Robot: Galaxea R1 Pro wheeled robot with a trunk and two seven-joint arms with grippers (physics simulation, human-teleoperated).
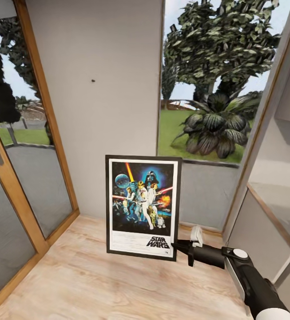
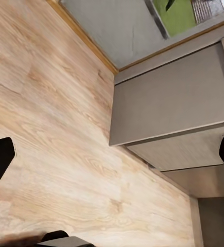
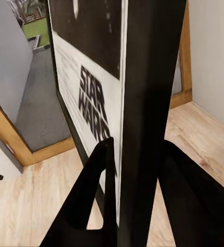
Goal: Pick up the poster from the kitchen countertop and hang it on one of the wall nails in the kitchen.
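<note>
The Star Wars poster (image 1: 143, 206) hangs upright in the air in front of a pale grey wall, held by its lower right corner. My right gripper (image 1: 176, 246) is shut on that corner. In the right wrist view the poster's black frame edge (image 3: 148, 103) runs between the two black fingers (image 3: 99, 175), with the "STAR WARS" lettering beside them. One wall nail (image 1: 93, 81) is a dark speck on the wall, above and left of the poster. My left gripper (image 2: 112, 159) is open over the wooden floor and holds nothing. The kitchen countertop is at the right edge of the head view.
A glass door with a wooden frame (image 1: 27, 186) stands on the left. A large window (image 1: 216, 80) onto a garden fills the right of the wall. Grey panels (image 1: 269, 222) close the right side. A grey cabinet block (image 2: 168, 103) sits on the plank floor (image 2: 50, 103).
</note>
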